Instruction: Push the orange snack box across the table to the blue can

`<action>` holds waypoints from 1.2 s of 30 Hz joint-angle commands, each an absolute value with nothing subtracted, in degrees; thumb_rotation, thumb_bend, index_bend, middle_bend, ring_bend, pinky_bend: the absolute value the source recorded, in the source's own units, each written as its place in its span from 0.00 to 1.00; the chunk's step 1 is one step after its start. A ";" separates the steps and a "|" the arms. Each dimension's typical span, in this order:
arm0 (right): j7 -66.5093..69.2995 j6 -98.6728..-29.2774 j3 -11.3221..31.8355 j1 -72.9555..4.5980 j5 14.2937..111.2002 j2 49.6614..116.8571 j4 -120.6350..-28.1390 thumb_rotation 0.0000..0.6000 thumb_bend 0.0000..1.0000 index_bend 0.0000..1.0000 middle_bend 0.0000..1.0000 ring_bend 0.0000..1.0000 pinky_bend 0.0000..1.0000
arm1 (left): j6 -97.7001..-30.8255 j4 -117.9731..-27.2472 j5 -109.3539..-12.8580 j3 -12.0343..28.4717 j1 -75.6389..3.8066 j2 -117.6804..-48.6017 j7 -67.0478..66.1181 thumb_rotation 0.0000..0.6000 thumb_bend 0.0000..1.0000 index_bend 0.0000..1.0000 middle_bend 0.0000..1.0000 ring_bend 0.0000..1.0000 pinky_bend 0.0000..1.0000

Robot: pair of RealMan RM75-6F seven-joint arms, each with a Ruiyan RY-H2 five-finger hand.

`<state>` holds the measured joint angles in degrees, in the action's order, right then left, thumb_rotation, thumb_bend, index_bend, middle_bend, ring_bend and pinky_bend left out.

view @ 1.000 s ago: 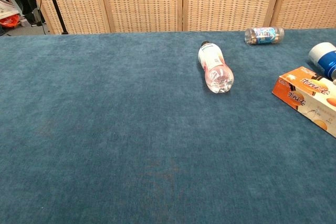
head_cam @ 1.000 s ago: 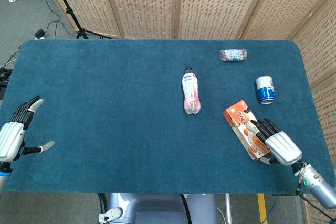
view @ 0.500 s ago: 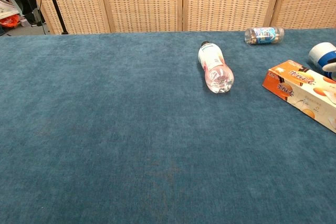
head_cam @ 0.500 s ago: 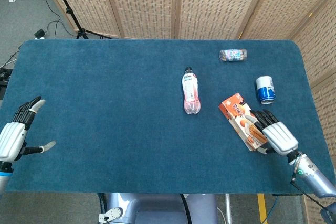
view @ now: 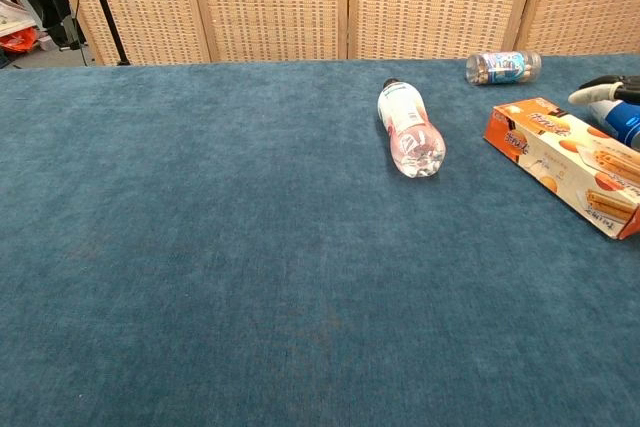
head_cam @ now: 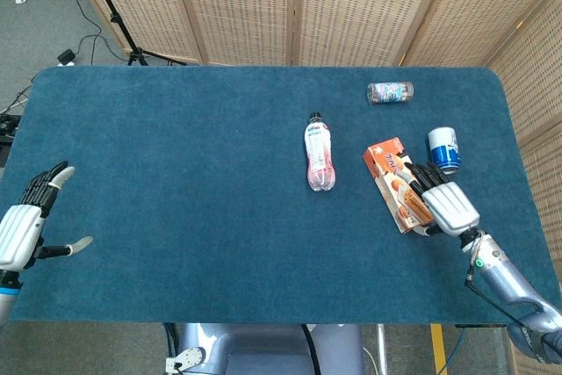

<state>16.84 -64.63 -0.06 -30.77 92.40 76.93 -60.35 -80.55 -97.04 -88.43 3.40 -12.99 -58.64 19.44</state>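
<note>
The orange snack box (head_cam: pixel 386 171) lies flat on the blue table at the right, angled with its far end to the left of the blue can (head_cam: pixel 444 148). A small gap separates box and can. My right hand (head_cam: pixel 443 204) rests on the box's near right side, fingers stretched flat along it, holding nothing. In the chest view the box (view: pixel 555 162) lies at the right edge, with the can (view: pixel 626 122) partly cut off behind it and my right hand's fingertips (view: pixel 598 90) showing above it. My left hand (head_cam: pixel 22 230) hovers open at the table's near left edge.
A clear bottle with a pink label (head_cam: pixel 319 152) lies on its side left of the box. A small clear jar (head_cam: pixel 390 91) lies near the far edge, beyond the can. The table's right edge (head_cam: pixel 527 191) runs close to the can.
My right hand has pushed the box away from me and slightly left, bringing its far end up beside the blue can. The left hand has not moved.
</note>
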 commanded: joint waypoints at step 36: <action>9.75 -66.76 -0.11 -27.45 89.94 74.66 -65.95 1.00 0.00 0.00 0.00 0.00 0.00 | -80.09 -96.53 -87.69 3.83 -13.14 -58.46 20.37 1.00 0.00 0.00 0.00 0.00 0.00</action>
